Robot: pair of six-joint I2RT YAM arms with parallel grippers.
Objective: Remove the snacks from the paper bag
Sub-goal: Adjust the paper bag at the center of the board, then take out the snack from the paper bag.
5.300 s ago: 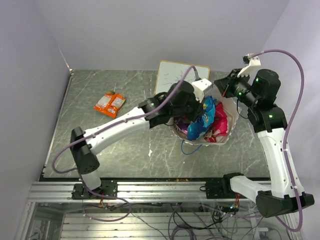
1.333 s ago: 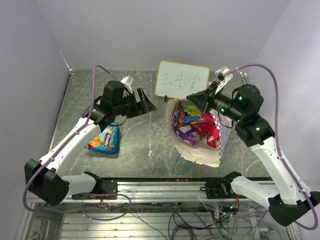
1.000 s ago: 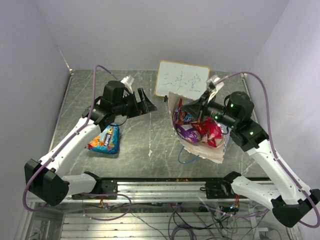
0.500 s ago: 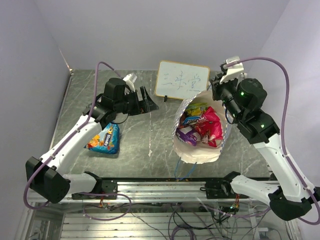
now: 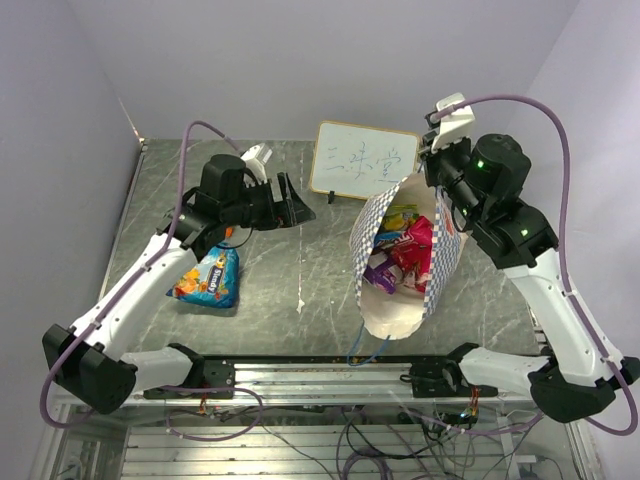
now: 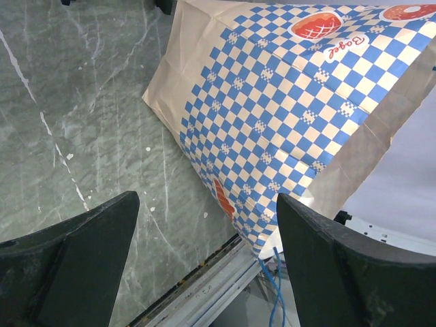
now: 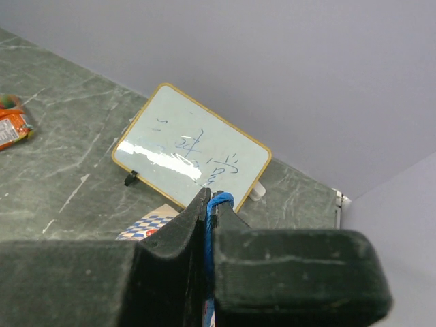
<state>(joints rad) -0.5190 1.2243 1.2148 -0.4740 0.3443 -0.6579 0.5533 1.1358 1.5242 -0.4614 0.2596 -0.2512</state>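
Observation:
The paper bag (image 5: 395,305) hangs tall from its blue cord handle (image 7: 221,200), on which my right gripper (image 5: 436,168) (image 7: 210,199) is shut, high at the bag's back rim. Several snacks (image 5: 402,250) in purple, pink-red and yellow-green show through its open mouth. A blue snack packet (image 5: 211,279) lies on the table at the left, and an orange one (image 7: 9,123) peeks out beside my left arm. Left of the bag, my left gripper (image 5: 291,205) (image 6: 204,262) hovers open with nothing in it. It faces the bag's checked side (image 6: 300,116).
A white signboard (image 5: 364,160) (image 7: 192,154) stands at the back of the table, just behind the bag. The second blue handle (image 5: 365,349) dangles over the front rail (image 5: 320,378). Walls close off the left, back and right.
My right gripper has lifted the bag's handle up and back, so the bag has gone from slumped open to hanging tall and narrow. The left arm has swung away from the bag.

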